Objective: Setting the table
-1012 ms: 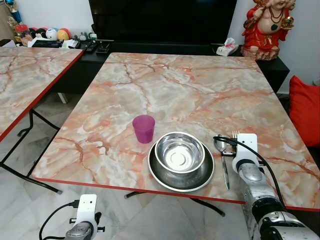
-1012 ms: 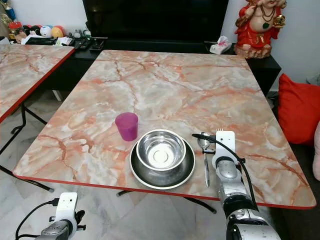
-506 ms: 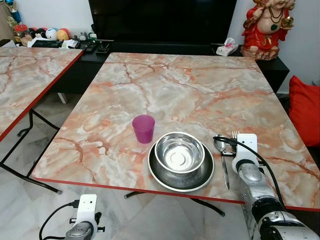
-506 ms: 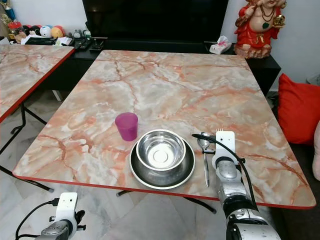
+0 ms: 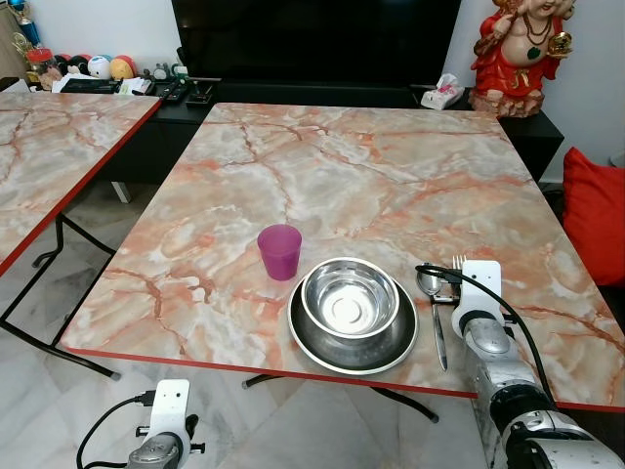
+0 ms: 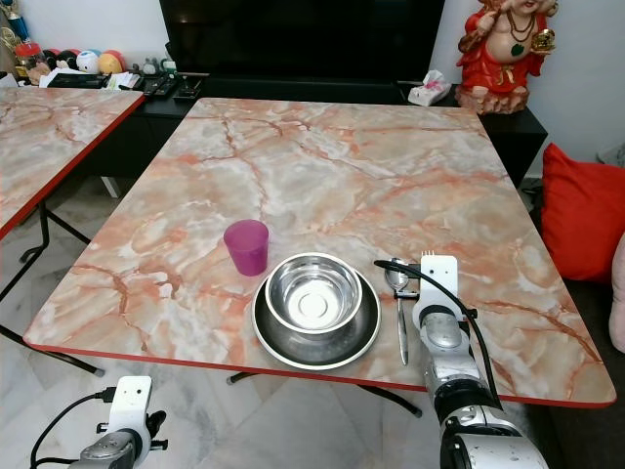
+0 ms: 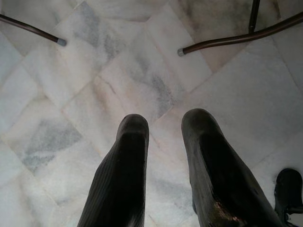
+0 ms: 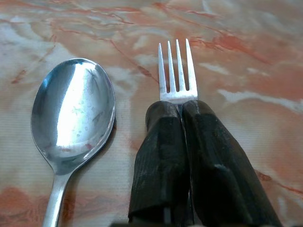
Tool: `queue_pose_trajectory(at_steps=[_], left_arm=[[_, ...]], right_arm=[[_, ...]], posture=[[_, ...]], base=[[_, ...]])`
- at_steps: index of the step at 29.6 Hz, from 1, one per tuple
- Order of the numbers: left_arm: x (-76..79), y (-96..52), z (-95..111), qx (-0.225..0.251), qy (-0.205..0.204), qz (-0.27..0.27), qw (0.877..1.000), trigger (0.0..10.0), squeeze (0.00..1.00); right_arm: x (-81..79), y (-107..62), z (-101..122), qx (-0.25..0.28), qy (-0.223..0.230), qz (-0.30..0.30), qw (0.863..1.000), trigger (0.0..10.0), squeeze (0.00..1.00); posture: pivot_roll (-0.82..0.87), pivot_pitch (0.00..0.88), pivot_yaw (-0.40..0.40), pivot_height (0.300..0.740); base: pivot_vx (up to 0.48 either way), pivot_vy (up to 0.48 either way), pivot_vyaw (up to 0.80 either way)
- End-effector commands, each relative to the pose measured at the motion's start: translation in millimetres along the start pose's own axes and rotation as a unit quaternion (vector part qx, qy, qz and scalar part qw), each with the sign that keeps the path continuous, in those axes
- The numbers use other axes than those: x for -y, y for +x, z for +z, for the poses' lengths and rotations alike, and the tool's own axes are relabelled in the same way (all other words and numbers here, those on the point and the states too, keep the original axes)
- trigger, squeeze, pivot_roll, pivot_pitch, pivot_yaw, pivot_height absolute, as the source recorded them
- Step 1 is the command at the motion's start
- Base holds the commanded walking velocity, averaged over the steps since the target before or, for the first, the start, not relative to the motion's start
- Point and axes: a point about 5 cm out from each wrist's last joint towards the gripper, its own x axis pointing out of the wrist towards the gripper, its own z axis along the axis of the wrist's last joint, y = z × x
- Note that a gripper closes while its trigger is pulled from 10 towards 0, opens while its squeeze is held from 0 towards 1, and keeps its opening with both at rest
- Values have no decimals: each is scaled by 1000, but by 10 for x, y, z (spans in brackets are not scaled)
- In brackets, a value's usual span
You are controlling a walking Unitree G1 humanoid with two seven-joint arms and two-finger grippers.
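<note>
Right wrist view: right gripper [image 8: 183,118] clamped on one fork [image 8: 176,71], beside one spoon [image 8: 73,118]. Table [image 5: 322,166]: one bowl [image 5: 350,298], one plate [image 5: 322,347], one cup [image 5: 280,251]. Left gripper [image 7: 163,130] narrowly parted, empty.

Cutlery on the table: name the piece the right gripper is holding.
The fork, clamped between the right gripper's fingers; the spoon lies free beside it.

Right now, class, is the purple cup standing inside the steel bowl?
No: the purple cup stands on the table beside the steel bowl, which sits on the plate.
</note>
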Motion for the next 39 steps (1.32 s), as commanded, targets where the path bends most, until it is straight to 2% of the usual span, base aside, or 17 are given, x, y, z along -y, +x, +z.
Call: queue_pose_trajectory(at_steps=[1,8,9,10,11,12,18,19,20,39], left_arm=[[-22,-6,-39,-8,4,1,1000,10000,0],[-21,-6,-38,-8,4,1,1000,10000,0],[-20,-6,-38,-8,4,1,1000,10000,0],[-20,-6,-38,-8,4,1,1000,10000,0],[-20,-6,-37,-7,5,1,1000,10000,0],[-21,-6,-36,-7,5,1,1000,10000,0],[-21,-6,-34,-7,5,2,1000,10000,0],[-21,-5,-33,-7,5,2,1000,10000,0],[-21,-5,-32,-7,5,2,1000,10000,0],[-25,-5,-30,-6,6,1,1000,10000,0]], right_arm=[[-35,-4,-35,-11,9,4,1000,10000,86],[-28,-4,-38,-11,8,3,1000,10000,86],[-26,-4,-38,-11,8,4,1000,10000,169],[-25,-4,-39,-11,8,4,1000,10000,424],[-25,-4,-39,-11,8,4,1000,10000,624],[-26,-3,-38,-11,7,4,1000,10000,624],[-22,-2,-35,-11,4,2,1000,10000,565],[-22,-2,-35,-11,3,2,1000,10000,63],[-23,-2,-35,-11,2,2,1000,10000,0],[-54,6,79,19,10,-1,1000,10000,0]], posture=[[63,0,17,740],[63,0,17,740],[62,0,18,740],[62,0,18,740],[64,0,17,740],[64,0,17,740],[64,0,17,740],[64,0,17,740],[64,0,17,740],[66,0,19,740]], base=[[0,0,0],[0,0,0],[0,0,0],[0,0,0],[0,0,0],[0,0,0],[0,0,0],[0,0,0],[0,0,0],[0,0,0]])
